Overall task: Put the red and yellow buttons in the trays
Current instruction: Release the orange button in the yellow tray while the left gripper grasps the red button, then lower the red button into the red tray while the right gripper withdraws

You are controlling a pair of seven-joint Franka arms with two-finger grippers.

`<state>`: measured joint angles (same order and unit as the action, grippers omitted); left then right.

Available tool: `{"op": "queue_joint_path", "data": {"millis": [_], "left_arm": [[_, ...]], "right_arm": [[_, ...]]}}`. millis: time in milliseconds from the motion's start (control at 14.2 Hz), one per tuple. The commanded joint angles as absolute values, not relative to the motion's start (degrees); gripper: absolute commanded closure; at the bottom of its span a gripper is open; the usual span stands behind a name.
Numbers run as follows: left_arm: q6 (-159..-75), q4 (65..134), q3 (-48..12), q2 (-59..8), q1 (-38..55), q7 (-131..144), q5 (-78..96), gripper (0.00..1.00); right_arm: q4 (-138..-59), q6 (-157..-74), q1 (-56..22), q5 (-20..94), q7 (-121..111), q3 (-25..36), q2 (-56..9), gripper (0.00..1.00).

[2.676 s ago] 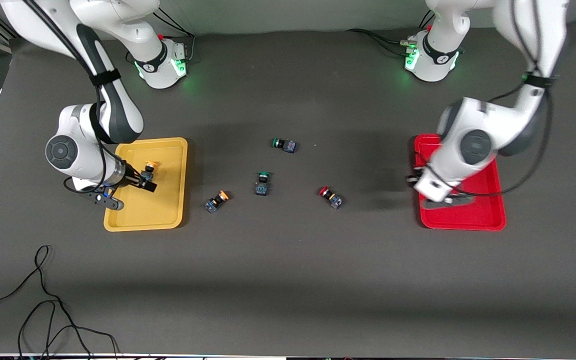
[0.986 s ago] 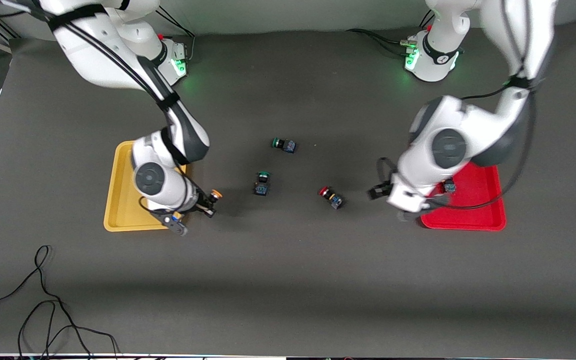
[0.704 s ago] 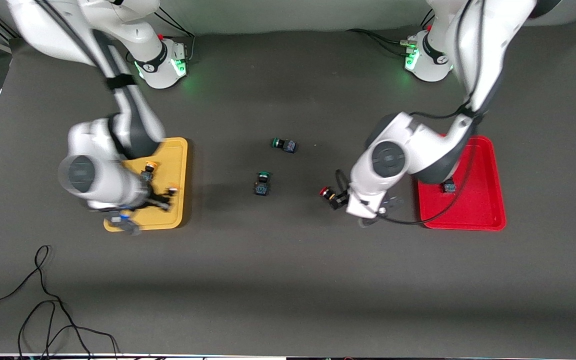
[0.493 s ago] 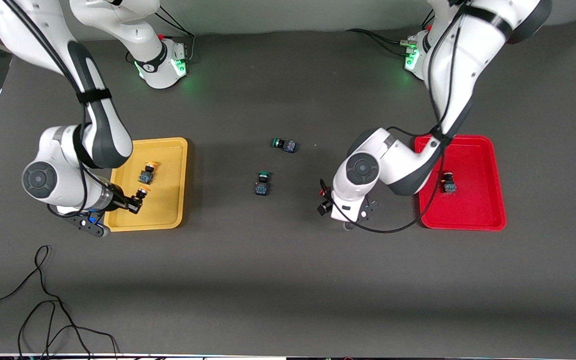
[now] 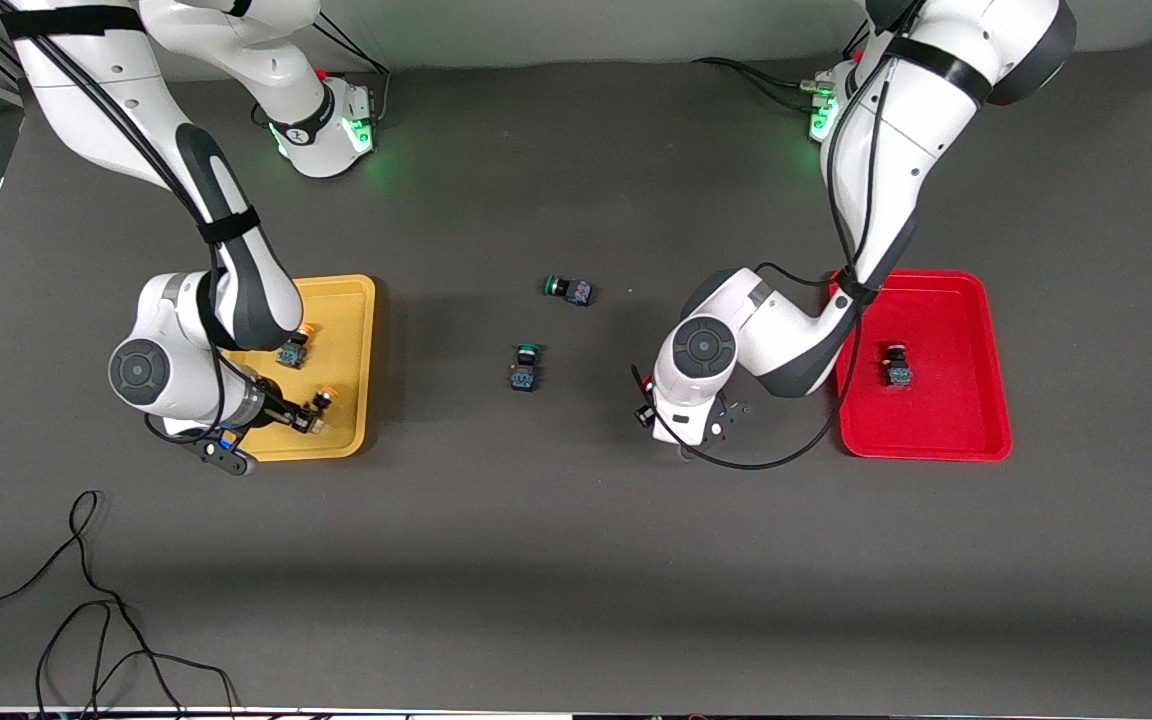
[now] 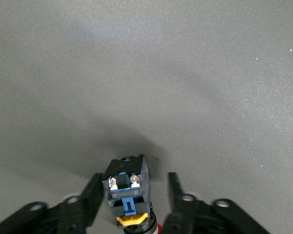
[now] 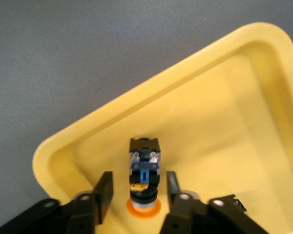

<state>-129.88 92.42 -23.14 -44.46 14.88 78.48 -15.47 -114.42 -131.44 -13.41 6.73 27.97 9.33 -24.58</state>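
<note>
My right gripper (image 5: pixel 308 412) is low in the yellow tray (image 5: pixel 351 290), near its corner closest to the front camera. It is open, with a finger on each side of a yellow-capped button (image 5: pixel 319 404) that lies in the tray. In the right wrist view (image 7: pixel 138 176) gaps show on both sides of this button (image 7: pixel 145 168). A second yellow button (image 5: pixel 291 350) lies in the same tray. My left gripper (image 5: pixel 646 398) is open around a red-capped button (image 5: pixel 647 382) on the table. The left wrist view (image 6: pixel 134 178) shows this button's body (image 6: pixel 127 183) between the fingers. Another red button (image 5: pixel 898 368) lies in the red tray (image 5: pixel 936 430).
Two green-capped buttons lie on the dark table between the trays, one (image 5: pixel 525 365) nearer the front camera, one (image 5: pixel 568 289) farther. A black cable (image 5: pixel 86 600) loops on the table near the front edge at the right arm's end.
My right gripper carried the second yellow button to the tray's near corner and opened. My left gripper left the red tray, where one red button stays, and now straddles the red button on the table.
</note>
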Motion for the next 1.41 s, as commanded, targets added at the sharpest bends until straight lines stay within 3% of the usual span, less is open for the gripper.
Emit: {"op": "queue_joint_path", "data": {"millis": [0, 352, 563, 775, 915, 1197, 1338], "left_arm": [[-128.1, 90.8, -22.1, -44.1, 15.8, 80.2, -16.6, 0.98], [-112.8, 88.8, -24.9, -34.5, 9.3, 63.3, -10.0, 1.0], [-105.7, 94.4, -25.4, -26.3, 2.0, 45.9, -6.2, 1.0], [-108.7, 109.3, -25.4, -16.0, -8.2, 26.8, -6.2, 1.0], [-112.4, 116.2, -25.1, -12.9, -16.2, 13.3, -6.2, 1.0], [-127.5, 125.0, -24.8, -14.7, -27.4, 1.1, -11.3, 1.0], [-131.8, 126.2, -24.7, -17.8, -28.6, 0.8, -15.4, 1.0]], "right_arm": [[-113.9, -126.4, -13.1, 8.3, 27.2, 9.8, -18.6, 0.0], [-111.1, -113.2, -13.0, 6.5, 24.6, 9.7, -3.5, 0.0], [-110.6, -108.2, -10.8, 6.4, 15.9, 9.3, 3.0, 0.0], [-109.5, -104.7, -10.9, 3.2, 14.6, 8.8, 7.3, 0.0], [-107.7, -104.3, -10.8, -1.3, 14.4, 6.3, 8.9, 0.0], [-100.0, -98.7, -10.8, -0.8, 11.3, 5.7, 5.8, 0.0], [-98.3, -98.7, -10.5, -0.5, 9.4, 5.8, 4.1, 0.0]]}}
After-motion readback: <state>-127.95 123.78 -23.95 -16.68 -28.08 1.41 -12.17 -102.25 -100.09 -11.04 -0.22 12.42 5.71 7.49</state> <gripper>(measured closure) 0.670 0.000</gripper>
